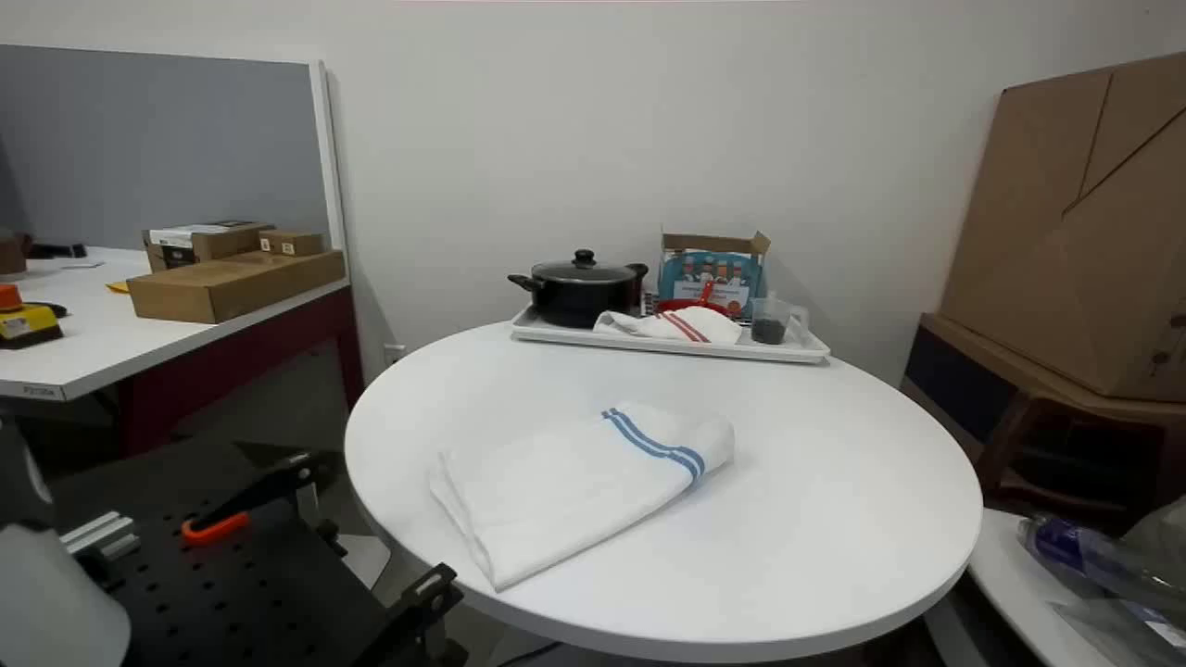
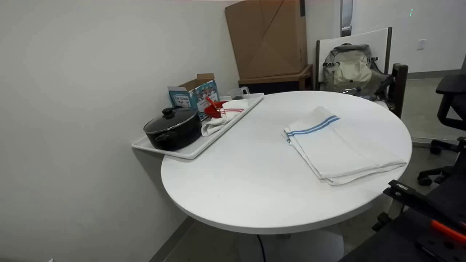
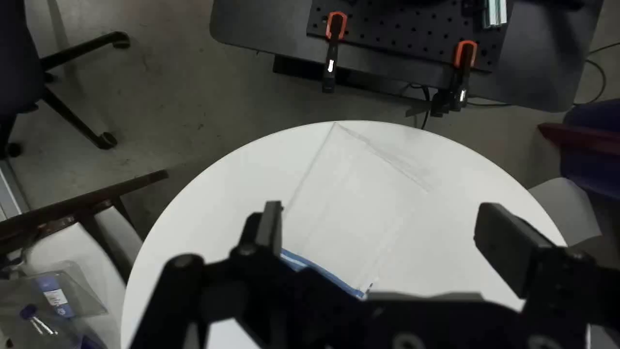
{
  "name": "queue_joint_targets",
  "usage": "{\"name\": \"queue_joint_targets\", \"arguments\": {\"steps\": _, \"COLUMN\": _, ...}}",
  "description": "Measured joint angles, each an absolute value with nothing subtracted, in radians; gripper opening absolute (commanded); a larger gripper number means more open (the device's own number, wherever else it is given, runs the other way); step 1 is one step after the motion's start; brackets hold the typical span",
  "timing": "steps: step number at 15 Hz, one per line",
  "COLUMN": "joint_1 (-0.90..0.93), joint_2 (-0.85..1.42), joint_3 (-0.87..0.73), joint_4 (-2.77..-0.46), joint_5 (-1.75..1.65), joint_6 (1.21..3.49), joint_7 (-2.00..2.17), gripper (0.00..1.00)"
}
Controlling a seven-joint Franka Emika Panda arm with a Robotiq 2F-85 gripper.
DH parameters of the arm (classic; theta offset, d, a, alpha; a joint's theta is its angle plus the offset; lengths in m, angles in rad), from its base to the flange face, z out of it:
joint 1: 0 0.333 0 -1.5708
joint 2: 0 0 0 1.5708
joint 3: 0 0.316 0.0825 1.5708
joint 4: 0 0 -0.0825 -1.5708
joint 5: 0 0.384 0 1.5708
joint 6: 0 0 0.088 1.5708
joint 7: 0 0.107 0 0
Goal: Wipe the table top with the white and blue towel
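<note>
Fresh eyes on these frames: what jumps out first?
The large round white table top, with a folded blue-striped towel lying on it in both exterior views. Next, a black pot on a white tray at the table's far edge in an exterior view. In the wrist view, the open claw looms dark above the table.

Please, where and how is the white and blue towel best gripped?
I would come from straight above with the open end effector and pinch the white and blue towel near its middle. It lies folded and nearly flat on the table top, so its sides look too low to grip; the cloth should bunch when squeezed.
</note>
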State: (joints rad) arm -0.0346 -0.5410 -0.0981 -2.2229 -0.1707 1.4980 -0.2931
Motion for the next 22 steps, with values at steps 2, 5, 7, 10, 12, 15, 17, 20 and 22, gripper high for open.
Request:
{"name": "queue_joint_targets", "arguments": {"steps": 2, "joint_1": -0.035, "joint_2": -0.541, "joint_3": -0.098, "joint_4": -2.223, "joint_5": -0.171, "joint_6": 1.498, "joint_7": -0.293, "gripper": 1.00}}
{"name": "queue_joint_targets", "arguments": {"steps": 5, "joint_1": -0.031, "joint_2": -0.550, "joint_3": -0.099, "joint_4": -2.255, "joint_5": -0.170, "joint_6": 1.558, "joint_7": -0.293, "gripper": 1.00}}
{"name": "queue_joint_targets", "arguments": {"steps": 7, "joint_1": -0.029, "joint_2": -0.570, "joint_3": -0.103, "joint_4": -2.319, "joint_5": -0.157, "joint_6": 1.651, "joint_7": -0.293, "gripper": 1.00}}
{"name": "queue_joint_targets", "arguments": {"steps": 10, "joint_1": -0.028, "joint_2": -0.601, "joint_3": -0.131, "joint_4": -2.438, "joint_5": -0.078, "joint_6": 1.774, "joint_7": -0.278, "gripper": 1.00}}
{"name": "queue_joint_targets", "arguments": {"steps": 12, "joint_1": -0.033, "joint_2": -0.607, "joint_3": -0.144, "joint_4": -2.520, "joint_5": -0.024, "joint_6": 1.865, "joint_7": -0.239, "gripper": 1.00}}
{"name": "queue_joint_targets", "arguments": {"steps": 15, "joint_1": -0.036, "joint_2": -0.582, "joint_3": -0.144, "joint_4": -2.630, "joint_5": 0.043, "joint_6": 2.031, "joint_7": -0.160, "gripper": 1.00}}
{"name": "queue_joint_targets", "arguments": {"steps": 17, "joint_1": -0.034, "joint_2": -0.541, "joint_3": -0.125, "joint_4": -2.688, "joint_5": 0.068, "joint_6": 2.165, "joint_7": -0.108, "gripper": 1.00}}
{"name": "queue_joint_targets", "arguments": {"steps": 20, "joint_1": -0.022, "joint_2": -0.444, "joint_3": -0.064, "joint_4": -2.747, "joint_5": 0.075, "joint_6": 2.352, "joint_7": -0.018, "gripper": 1.00}}
{"name": "queue_joint_targets", "arguments": {"steps": 22, "joint_1": -0.013, "joint_2": -0.354, "joint_3": -0.016, "joint_4": -2.763, "joint_5": 0.074, "joint_6": 2.460, "joint_7": 0.043, "gripper": 1.00}}
